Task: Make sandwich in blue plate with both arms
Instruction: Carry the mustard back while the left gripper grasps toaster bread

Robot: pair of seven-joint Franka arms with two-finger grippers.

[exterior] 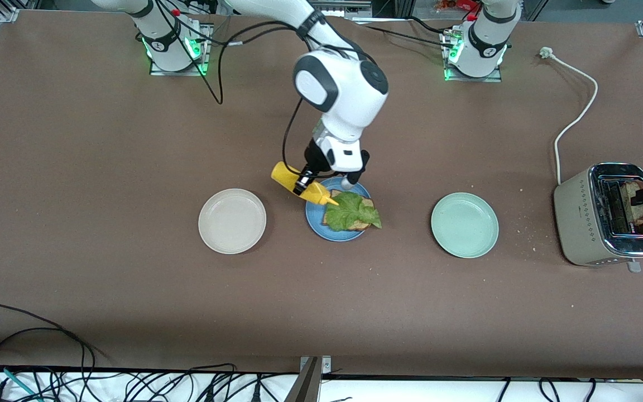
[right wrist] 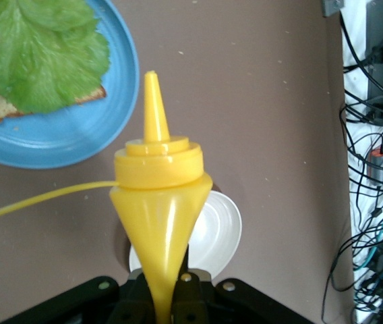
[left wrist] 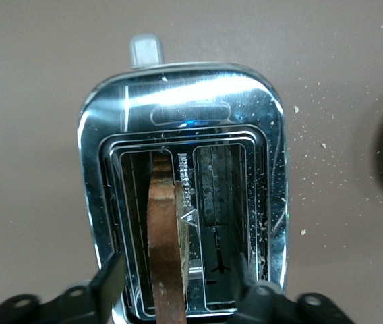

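Note:
The blue plate point(exterior: 321, 226) lies mid-table with one brown bread slice point(exterior: 361, 225) on it and a ruffled lettuce leaf point(exterior: 352, 211) on top. My right gripper point(exterior: 303, 184) is shut on a yellow squeeze bottle point(exterior: 313, 191), tilted with its nozzle over the plate's rim. In the right wrist view the bottle point(right wrist: 159, 196) points toward the plate point(right wrist: 63, 138) and lettuce point(right wrist: 40, 57). My left gripper point(exterior: 642, 196) hangs over the toaster point(exterior: 584, 223). Its fingers point(left wrist: 114, 273) stand open on either side of a toast slice point(left wrist: 164, 223) upright in one slot, not touching it.
A beige plate point(exterior: 232, 220) lies beside the blue plate toward the right arm's end, a mint-green plate point(exterior: 465, 224) toward the left arm's end. The toaster's white cord point(exterior: 575, 106) runs toward the left arm's base. Crumbs are scattered around the toaster.

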